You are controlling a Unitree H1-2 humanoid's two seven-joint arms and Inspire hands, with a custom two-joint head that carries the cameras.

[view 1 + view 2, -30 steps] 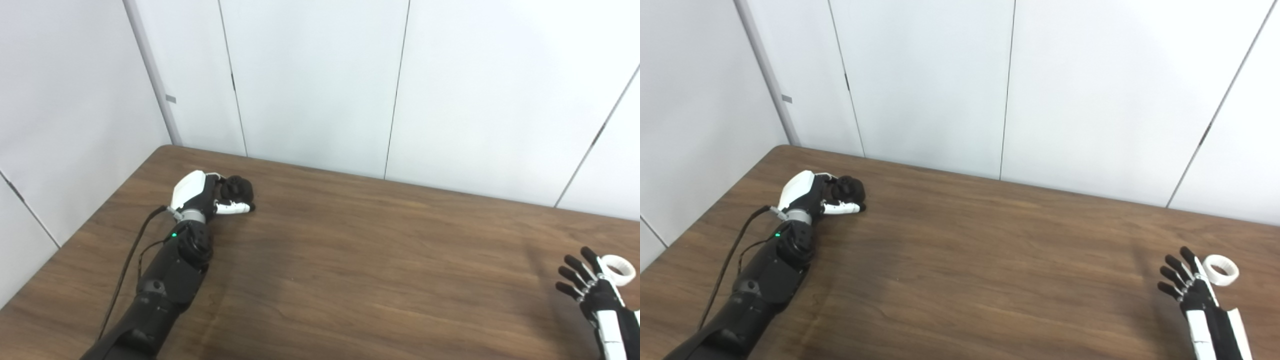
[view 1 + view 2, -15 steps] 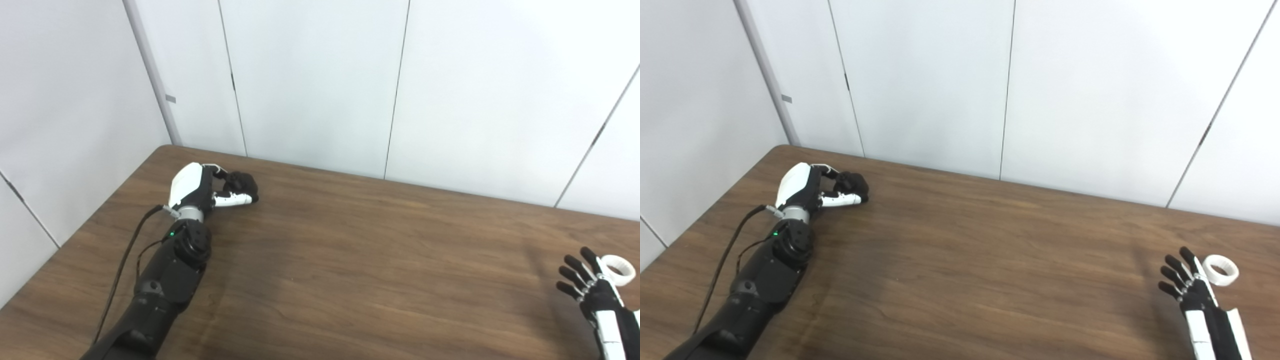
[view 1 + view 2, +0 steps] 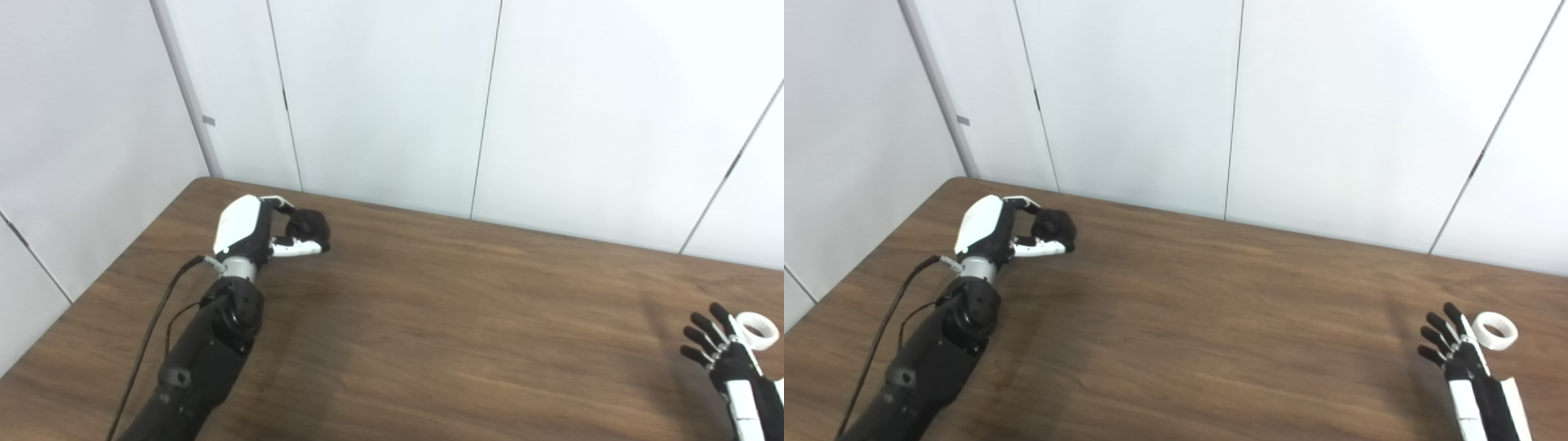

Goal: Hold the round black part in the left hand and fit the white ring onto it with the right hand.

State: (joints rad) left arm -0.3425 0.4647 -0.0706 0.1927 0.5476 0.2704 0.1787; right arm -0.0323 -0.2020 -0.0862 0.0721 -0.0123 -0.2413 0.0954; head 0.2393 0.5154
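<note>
White ring [image 3: 1494,331] on table, just beside right robot hand [image 3: 1451,343], fingers spread

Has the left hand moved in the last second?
Yes. The left hand, shut on the black part, has shifted right, toward the wall seam.

The left hand [image 3: 257,229] curls around the round black part [image 3: 308,225], hiding most of its shape. The right hand [image 3: 1458,355] is cut off at the bottom edge and lies just left of the white ring [image 3: 1494,330]; whether they touch is unclear.
</note>
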